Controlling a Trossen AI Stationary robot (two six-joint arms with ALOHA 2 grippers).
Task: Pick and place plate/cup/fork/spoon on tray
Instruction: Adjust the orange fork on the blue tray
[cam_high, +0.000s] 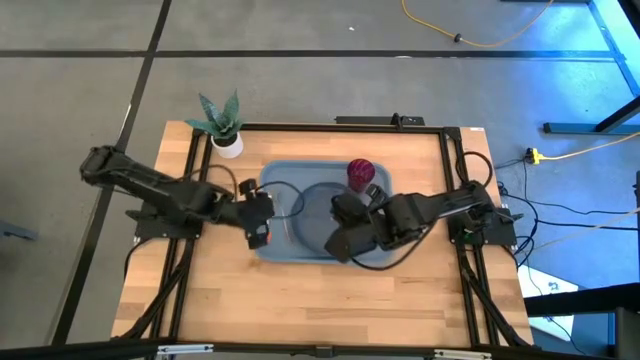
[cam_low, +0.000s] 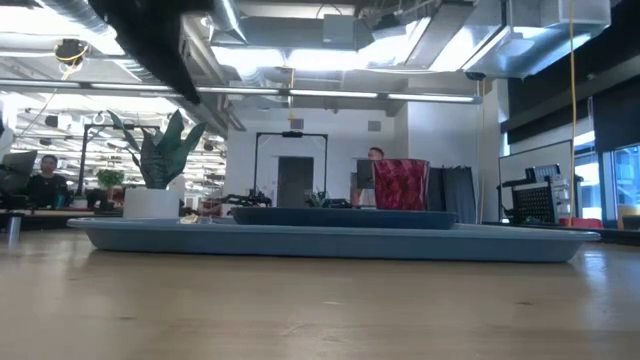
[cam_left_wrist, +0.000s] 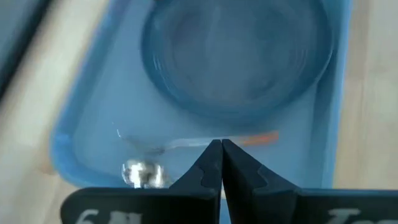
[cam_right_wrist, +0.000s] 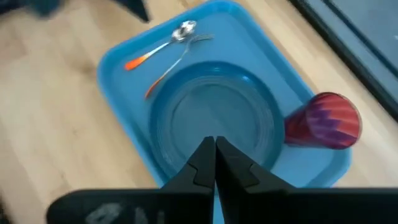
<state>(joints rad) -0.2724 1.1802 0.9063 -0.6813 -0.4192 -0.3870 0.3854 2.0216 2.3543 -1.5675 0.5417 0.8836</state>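
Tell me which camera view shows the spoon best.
The right wrist view: the spoon lies whole on the tray, silver bowl and orange handle both clear, beside the fork. The left wrist view shows it blurred and partly behind that gripper's fingers. In the high and low views I cannot make it out.

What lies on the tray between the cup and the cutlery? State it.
The round grey-blue plate lies between the dark red ribbed cup and the orange-handled spoon and fork; the right wrist view shows it.

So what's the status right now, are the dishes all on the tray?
Both tools shut, empty, above tray. Plate, cup, fork, spoon all on it. Nothing blocking.
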